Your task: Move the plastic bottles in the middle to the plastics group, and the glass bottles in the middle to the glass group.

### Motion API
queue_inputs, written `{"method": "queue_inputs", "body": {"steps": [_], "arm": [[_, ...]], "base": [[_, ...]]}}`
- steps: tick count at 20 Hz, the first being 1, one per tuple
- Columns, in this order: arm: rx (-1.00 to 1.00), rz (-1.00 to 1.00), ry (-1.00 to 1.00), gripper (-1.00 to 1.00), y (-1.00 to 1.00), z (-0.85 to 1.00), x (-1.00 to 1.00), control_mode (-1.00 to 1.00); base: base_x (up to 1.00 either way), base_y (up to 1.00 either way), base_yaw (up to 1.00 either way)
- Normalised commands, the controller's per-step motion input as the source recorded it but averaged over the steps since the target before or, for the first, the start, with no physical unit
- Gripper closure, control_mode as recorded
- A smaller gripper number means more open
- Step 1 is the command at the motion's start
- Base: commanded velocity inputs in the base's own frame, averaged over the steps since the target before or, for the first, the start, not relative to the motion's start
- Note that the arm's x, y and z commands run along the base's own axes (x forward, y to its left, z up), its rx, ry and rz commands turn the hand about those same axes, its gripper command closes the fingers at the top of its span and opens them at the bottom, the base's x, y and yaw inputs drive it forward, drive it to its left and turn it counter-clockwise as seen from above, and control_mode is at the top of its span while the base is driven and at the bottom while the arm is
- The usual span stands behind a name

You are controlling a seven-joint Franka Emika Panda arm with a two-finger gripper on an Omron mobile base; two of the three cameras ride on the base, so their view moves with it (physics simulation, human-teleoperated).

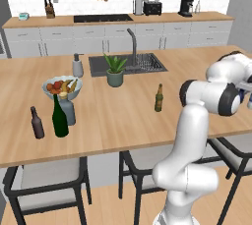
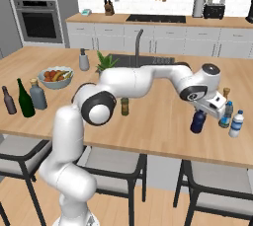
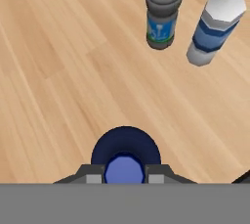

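End effector (image 3: pixel 125 178) apparently grips navy bottle (image 2: pixel 198 121) (upright).

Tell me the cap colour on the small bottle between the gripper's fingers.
Blue, lighter than the small dark navy plastic bottle itself; the hand view shows it best, from above.

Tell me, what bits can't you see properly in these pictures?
- Pincer, hand view: only its tips show above the grey band, beside the navy bottle's cap.
- Navy bottle, right base view: its top is hidden behind the hand.
- Labels on the water bottle and white bottle: too blurred to read.
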Motion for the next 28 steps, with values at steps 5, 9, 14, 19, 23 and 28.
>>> {"method": "queue_inputs", "body": {"steps": [5,9,14,19,23,28], "arm": [[0.0,0.0,-0.04,1.0,0.0,0.0,-0.14,-1.0],[-0.05,0.0,-0.03,1.0,0.03,-0.2,-0.36,-1.0],[-0.11,-0.04,-0.04,1.0,0.15,-0.05,-0.08,-1.0],[-0.12,-0.08,-0.01,1.0,0.1,0.0,0.09,-1.0],[-0.06,-0.08,0.0,1.0,-0.03,0.0,0.13,-1.0],[0.02,-0.05,0.0,1.0,-0.28,0.0,0.2,-1.0]], "base": [[0.0,0.0,0.0],[0.0,0.0,0.0],[0.0,0.0,0.0],[0.0,0.0,0.0],[0.0,0.0,0.0],[0.0,0.0,0.0]]}}
